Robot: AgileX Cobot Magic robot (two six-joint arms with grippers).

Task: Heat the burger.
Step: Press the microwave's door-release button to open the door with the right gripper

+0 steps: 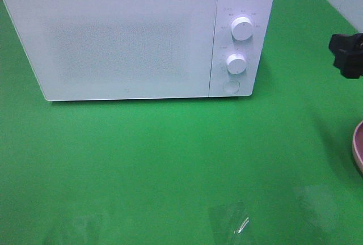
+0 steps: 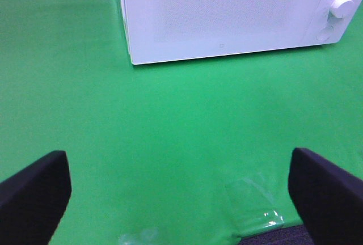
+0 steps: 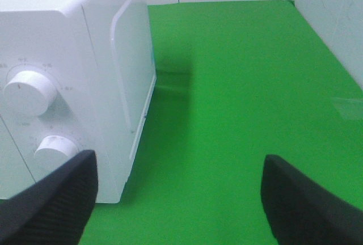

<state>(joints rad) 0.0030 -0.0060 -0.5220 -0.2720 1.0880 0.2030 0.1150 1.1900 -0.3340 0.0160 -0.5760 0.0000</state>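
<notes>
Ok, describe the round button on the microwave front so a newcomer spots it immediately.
The white microwave stands at the back of the green table. Its controls run down the front's right side: upper knob, lower knob, then the button at the bottom. Unlike the protruding knobs, it lies nearly flush.

The microwave (image 1: 136, 35) is a white box-shaped unit standing upright on the green surface (image 1: 170, 160) at the far left to centre of the scene, front face toward the near side. Its door (image 1: 113, 43) is fully shut, and the frosted, dotted panel shows nothing of the interior; the burger is not visible in any view. The control strip at the right of the front carries an upper knob (image 1: 242, 29), a lower knob (image 1: 236, 63) and a round button (image 1: 230, 86) below them.
</notes>
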